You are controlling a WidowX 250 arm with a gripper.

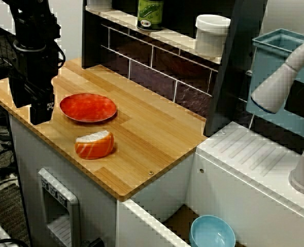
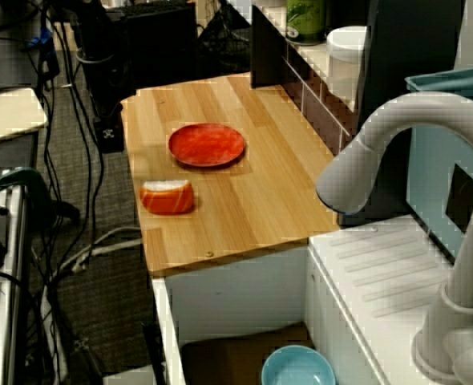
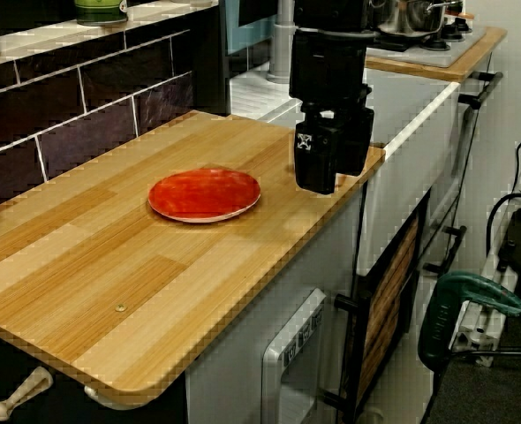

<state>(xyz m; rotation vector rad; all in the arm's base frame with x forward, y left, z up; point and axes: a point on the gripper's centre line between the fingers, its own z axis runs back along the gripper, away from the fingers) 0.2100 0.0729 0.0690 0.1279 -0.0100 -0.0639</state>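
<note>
**Black gripper parked beside the red plate**

Here's the red plate, round, shallow and glossy. It lies flat on the pale plank-wood countertop, toward the left end in the view from the sink side. At its nine o'clock the boxy black gripper hangs over the counter's edge, near the plate but apart from it. Its fingers merge into one dark block, so I can't tell whether they're spread or closed. The view from the counter's far end tells the same story, with the gripper at the plate's three o'clock, by the front edge.

Back in the sink-side view, a salmon chunk sits at the plate's six o'clock. It's a rounded orange wedge with a white top, close to the plate but not touching it. Up at one o'clock, dark glossy tiles back the counter. A green-labelled can and a white cylindrical tub stand on the ledge above. Down at four o'clock, a smooth light-blue bowl lies in the white sink.
</note>
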